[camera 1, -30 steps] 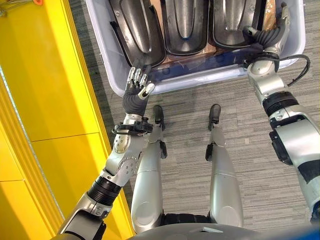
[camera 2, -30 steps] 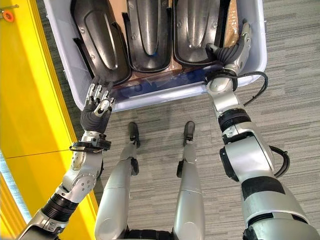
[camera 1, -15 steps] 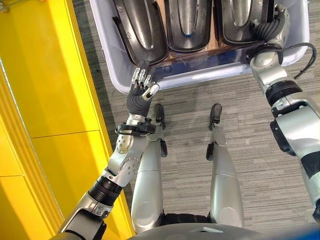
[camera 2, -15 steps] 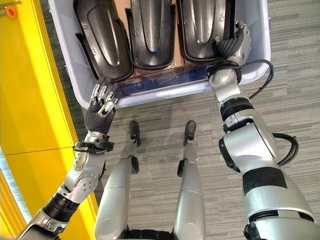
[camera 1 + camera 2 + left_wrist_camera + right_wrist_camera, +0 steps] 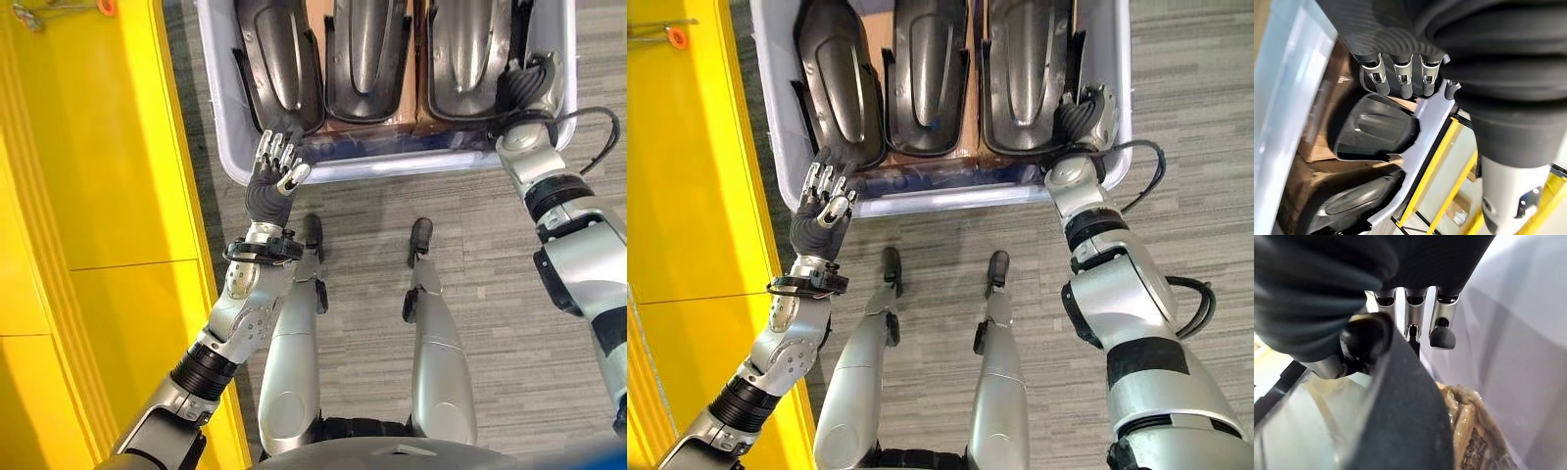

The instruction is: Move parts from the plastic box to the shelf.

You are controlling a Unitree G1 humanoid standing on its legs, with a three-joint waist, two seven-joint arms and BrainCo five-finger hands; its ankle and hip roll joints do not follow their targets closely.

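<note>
Black part (image 5: 1410, 426) pinched by right hand (image 5: 1085, 113) closing its fingers, left hand (image 5: 270, 178) stays spread

We see the box (image 5: 223, 117) on the floor (image 5: 509, 323) ahead, with three parts in it side by side: left part (image 5: 277, 59), middle part (image 5: 365, 54), right part (image 5: 470, 49). The shelf (image 5: 88, 196) runs along the box's left side.
</note>
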